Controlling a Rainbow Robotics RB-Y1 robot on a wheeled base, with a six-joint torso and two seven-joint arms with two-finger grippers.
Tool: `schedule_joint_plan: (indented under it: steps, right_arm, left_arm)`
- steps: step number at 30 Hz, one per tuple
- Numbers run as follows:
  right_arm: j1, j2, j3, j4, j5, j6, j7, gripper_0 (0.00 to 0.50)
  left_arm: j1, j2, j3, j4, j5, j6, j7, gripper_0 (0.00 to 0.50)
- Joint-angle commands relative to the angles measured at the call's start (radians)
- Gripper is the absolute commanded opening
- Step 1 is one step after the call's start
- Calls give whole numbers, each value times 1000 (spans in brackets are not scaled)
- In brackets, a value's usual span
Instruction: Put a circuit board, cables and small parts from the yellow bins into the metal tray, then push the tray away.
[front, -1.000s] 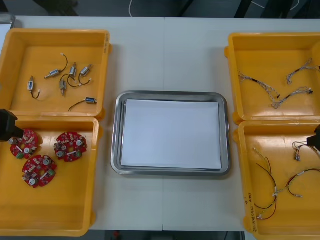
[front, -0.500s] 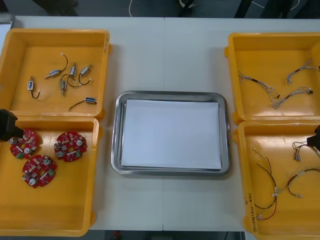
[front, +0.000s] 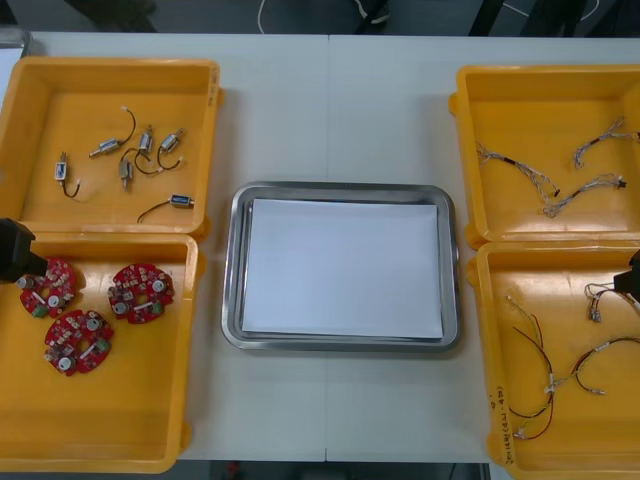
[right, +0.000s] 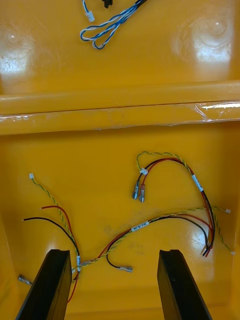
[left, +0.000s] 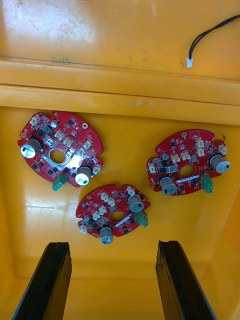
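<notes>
left tool (left: 112, 250), fingers apart, hangs over three circuit boards (left: 187, 162) in the yellow bin (front: 100, 440) at the near left corner of the surface (front: 330, 110); the metal tray (front: 232, 270) at centre is bare, so all loading and the push remain; right tool (right: 112, 252), fingers apart, hangs over cables (right: 141, 226) near right.

Bare yellow bin (left: 120, 295) floor inside the spread left pincer (left: 114, 246), three circuit boards (left: 114, 215) just beyond.
</notes>
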Motion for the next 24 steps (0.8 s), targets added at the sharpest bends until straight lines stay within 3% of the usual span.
schedule_joint_plan:
  steps: [1,24]
  right_arm:
    - [17,-37,-15,-15,-5,3,-17,500]
    - [17,-37,-15,-15,-5,3,-17,500]
  left_arm:
    - [14,44,35,-30,3,6,-80,500]
    - [14,44,35,-30,3,6,-80,500]
